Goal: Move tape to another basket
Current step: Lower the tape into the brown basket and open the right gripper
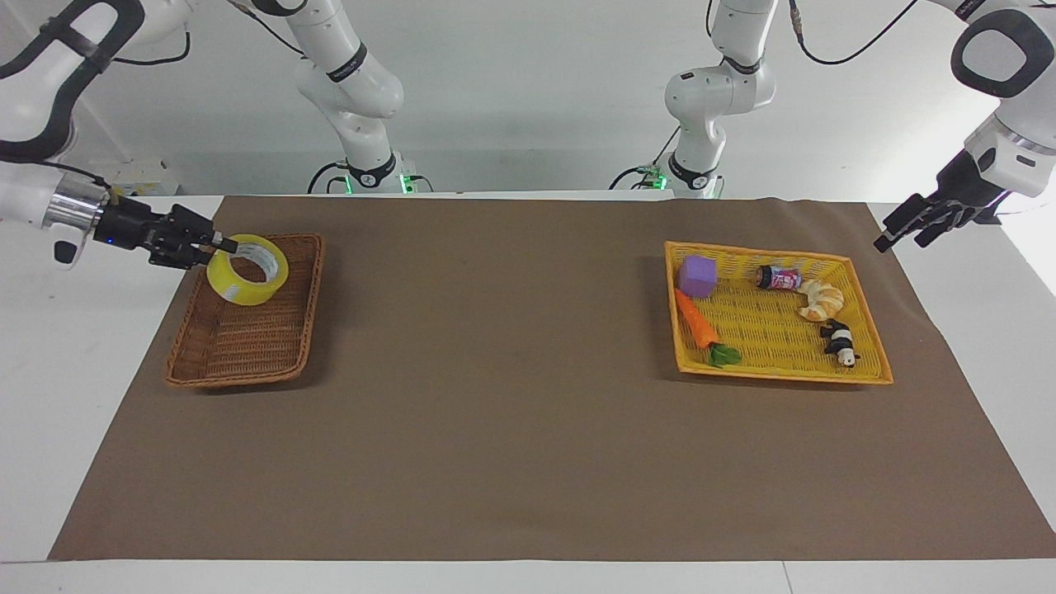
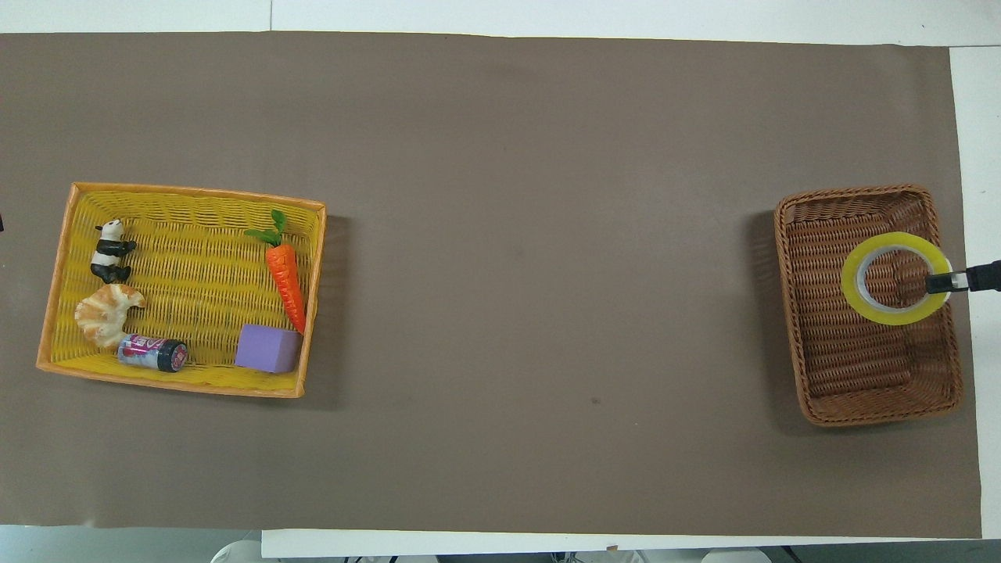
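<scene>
Right pincer point(image 1: 216, 245) clamps the tape point(image 1: 247, 269) by its wall, one finger inside the ring, hanging it over the wicker basket point(image 1: 247, 363) at the surface's right-arm end, roll lying nearly flat. Release looks next: straight down. Yellow tray point(image 1: 866, 346) sits well apart; left pincer point(image 1: 903, 229) waits open off its corner.

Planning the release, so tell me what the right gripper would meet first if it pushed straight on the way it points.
The right gripper, shut on the tape over the basket, points toward the left arm's end. Likely nothing beyond the held tape; whether it would clear the basket's rim is unclear.
</scene>
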Robot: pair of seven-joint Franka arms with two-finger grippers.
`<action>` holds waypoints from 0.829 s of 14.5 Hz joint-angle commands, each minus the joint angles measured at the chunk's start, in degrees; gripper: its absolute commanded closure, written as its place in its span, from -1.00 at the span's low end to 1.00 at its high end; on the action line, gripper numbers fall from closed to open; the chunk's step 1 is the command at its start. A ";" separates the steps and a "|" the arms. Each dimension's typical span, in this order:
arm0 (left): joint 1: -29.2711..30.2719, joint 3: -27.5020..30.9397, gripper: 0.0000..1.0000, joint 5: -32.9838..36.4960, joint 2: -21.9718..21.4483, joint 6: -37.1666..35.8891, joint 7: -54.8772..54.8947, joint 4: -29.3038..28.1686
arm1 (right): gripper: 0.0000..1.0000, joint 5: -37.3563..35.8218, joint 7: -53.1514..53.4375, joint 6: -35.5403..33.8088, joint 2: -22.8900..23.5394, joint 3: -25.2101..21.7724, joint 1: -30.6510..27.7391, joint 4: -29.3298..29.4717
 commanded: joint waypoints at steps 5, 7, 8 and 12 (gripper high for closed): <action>-5.71 -1.21 -0.99 12.86 -0.32 -4.33 0.62 1.88 | 1.00 -4.26 -5.18 1.73 3.77 1.15 -0.69 -2.51; -7.11 -1.47 -0.99 12.51 -0.24 -5.57 0.71 2.94 | 1.00 -4.17 -5.18 3.14 3.69 1.33 0.62 -3.84; -7.47 -1.56 -0.99 12.51 -0.58 -5.57 0.80 2.33 | 1.00 -4.26 -5.18 4.27 3.60 1.33 0.72 -4.89; -7.29 -1.48 -0.99 12.51 -0.67 -5.48 0.27 1.98 | 1.00 -6.18 -5.18 7.44 3.25 1.33 1.86 -6.39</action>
